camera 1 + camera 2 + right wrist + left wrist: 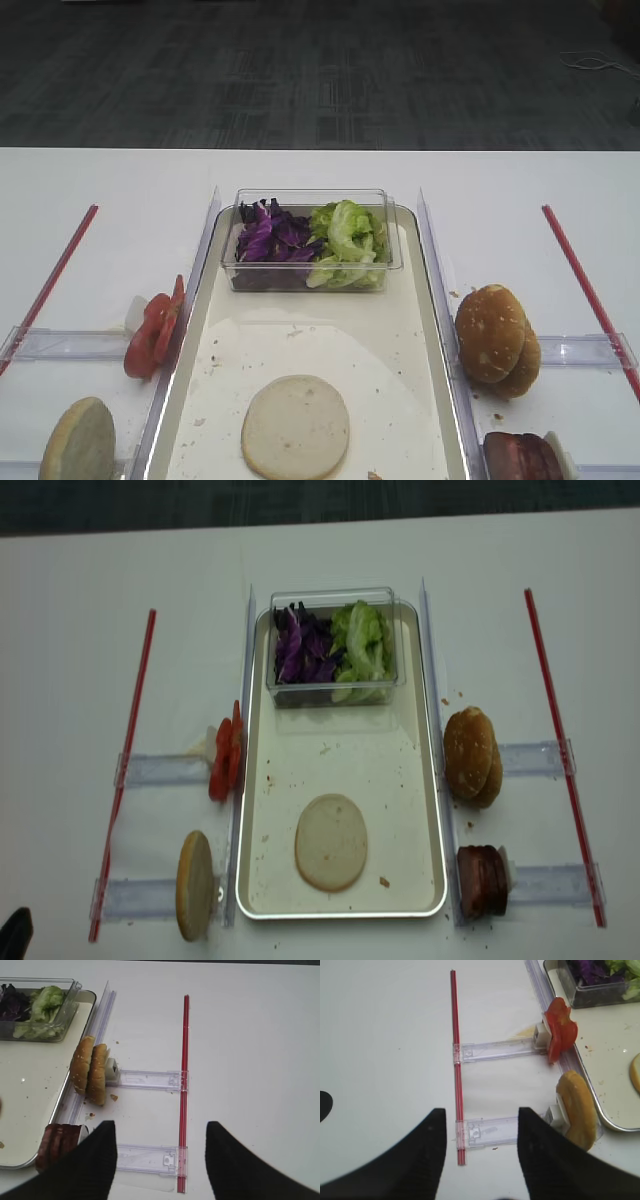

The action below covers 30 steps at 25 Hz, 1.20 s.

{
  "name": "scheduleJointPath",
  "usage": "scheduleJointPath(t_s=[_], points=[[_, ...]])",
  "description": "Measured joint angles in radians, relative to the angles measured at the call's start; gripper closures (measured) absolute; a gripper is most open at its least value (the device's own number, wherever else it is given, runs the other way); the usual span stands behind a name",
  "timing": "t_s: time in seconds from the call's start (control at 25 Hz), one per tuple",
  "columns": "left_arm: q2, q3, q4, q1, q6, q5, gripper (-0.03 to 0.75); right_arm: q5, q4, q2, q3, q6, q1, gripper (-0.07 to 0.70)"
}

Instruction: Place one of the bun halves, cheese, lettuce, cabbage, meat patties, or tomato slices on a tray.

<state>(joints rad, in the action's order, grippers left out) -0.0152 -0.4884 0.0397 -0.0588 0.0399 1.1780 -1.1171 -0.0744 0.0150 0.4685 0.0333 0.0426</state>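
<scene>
One bun half (296,427) lies flat, cut face up, on the near floor of the silver-rimmed tray (300,320). A second bun half (577,1110) stands on edge left of the tray, with tomato slices (560,1029) beyond it. Meat patties (57,1142) stand on edge at the tray's right. Lettuce (347,240) and cabbage (270,238) fill a clear box at the tray's far end. No cheese shows. My left gripper (482,1110) hangs open over the table left of the standing bun half. My right gripper (160,1123) is open beside the patties, holding nothing.
Two domed speckled bun tops (497,338) lean on a clear holder right of the tray. Clear plastic rails (495,1050) and red strips (55,275) (585,285) lie on the white table on both sides. Crumbs dot the tray floor.
</scene>
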Motion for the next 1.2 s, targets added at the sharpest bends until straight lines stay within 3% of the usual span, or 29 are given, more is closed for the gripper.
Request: scheduleJointPath(t_s=[1.2], points=[[0.000,0.000,-0.050,0.000,0.002,0.000,0.330,-0.002,0.000,0.000,0.000,-0.004,0.000,0.223]])
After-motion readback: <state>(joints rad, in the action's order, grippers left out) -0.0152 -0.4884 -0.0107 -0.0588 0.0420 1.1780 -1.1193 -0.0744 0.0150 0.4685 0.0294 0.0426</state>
